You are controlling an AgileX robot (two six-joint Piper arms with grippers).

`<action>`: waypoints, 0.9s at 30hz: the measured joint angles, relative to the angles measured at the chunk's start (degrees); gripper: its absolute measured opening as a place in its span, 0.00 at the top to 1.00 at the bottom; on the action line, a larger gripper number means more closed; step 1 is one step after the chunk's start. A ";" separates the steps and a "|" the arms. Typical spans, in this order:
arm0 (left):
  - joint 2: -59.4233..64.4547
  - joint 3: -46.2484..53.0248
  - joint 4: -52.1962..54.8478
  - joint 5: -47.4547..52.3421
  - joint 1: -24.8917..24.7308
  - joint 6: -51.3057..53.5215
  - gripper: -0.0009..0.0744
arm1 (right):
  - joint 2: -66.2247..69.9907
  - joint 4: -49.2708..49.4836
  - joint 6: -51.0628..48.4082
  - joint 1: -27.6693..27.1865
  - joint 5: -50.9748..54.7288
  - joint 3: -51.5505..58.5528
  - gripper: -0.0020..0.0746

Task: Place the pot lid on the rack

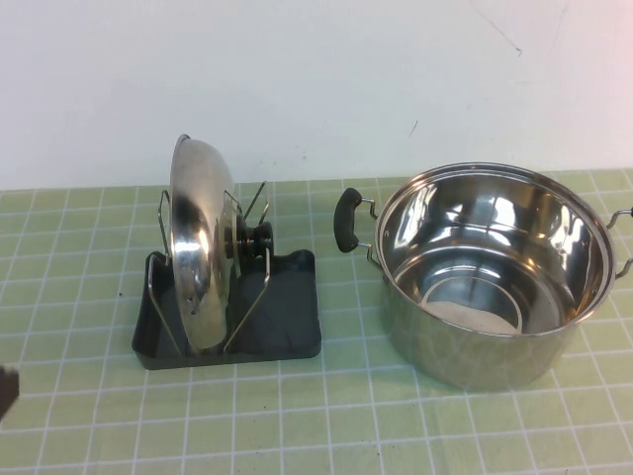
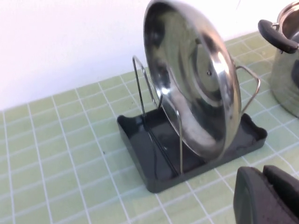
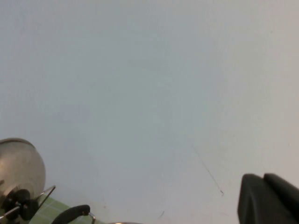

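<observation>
The shiny steel pot lid (image 1: 198, 247) stands on edge between the wire uprights of the dark grey rack (image 1: 289, 322), its black knob (image 1: 259, 236) facing right toward the pot. In the left wrist view the lid (image 2: 196, 79) shows its hollow underside above the rack tray (image 2: 159, 179). My left gripper (image 2: 263, 170) is shut and empty, well above the mat in front of the rack; only its tip (image 1: 5, 391) shows at the high view's left edge. My right gripper (image 3: 263, 177) is shut and empty, raised and facing the wall; the lid (image 3: 18, 163) shows at that view's edge.
A deep steel pot (image 1: 490, 277) with black side handles (image 1: 346, 220) stands open to the right of the rack, close to it. It also shows in the left wrist view (image 2: 287, 60). A green checked mat (image 1: 297, 416) covers the table; a white wall stands behind.
</observation>
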 joint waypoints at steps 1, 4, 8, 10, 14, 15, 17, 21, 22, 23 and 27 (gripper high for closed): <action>-2.08 2.14 0.54 -0.72 0.00 -1.28 0.99 | -1.01 0.04 0.29 0.00 0.57 0.77 0.97; -6.88 6.98 1.02 -1.76 0.00 -2.99 0.99 | -3.10 0.41 0.99 0.00 2.11 2.29 0.97; -10.80 11.77 1.02 -2.40 0.00 -3.68 0.99 | -3.55 0.51 1.21 0.00 2.90 3.28 0.98; -11.20 13.53 1.02 -2.53 0.00 -3.68 0.99 | -3.66 0.51 1.21 0.00 3.33 3.41 0.98; -11.33 16.42 1.02 -2.56 0.00 -3.76 0.99 | -3.66 0.74 1.85 0.00 4.45 3.41 0.98; -11.33 17.00 1.02 -2.67 0.00 -3.76 0.99 | -3.66 0.74 1.96 0.00 4.71 3.41 0.98; -11.33 18.39 0.91 -2.78 0.00 -3.81 0.99 | -3.66 0.74 2.08 0.00 5.09 3.50 0.98; -11.33 20.89 0.91 -2.93 0.00 -3.81 0.99 | -3.66 0.74 2.30 0.00 5.31 3.50 0.98; -11.33 21.45 0.91 -3.08 0.00 -3.81 0.99 | -3.66 0.74 2.33 0.00 5.31 3.50 0.98; -11.33 21.92 0.91 -3.16 0.00 -3.81 0.99 | -3.66 0.74 2.33 0.00 5.31 3.50 0.98; -11.33 22.54 0.91 -3.49 0.00 -3.81 0.99 | -3.66 0.84 2.43 0.00 5.42 3.50 0.98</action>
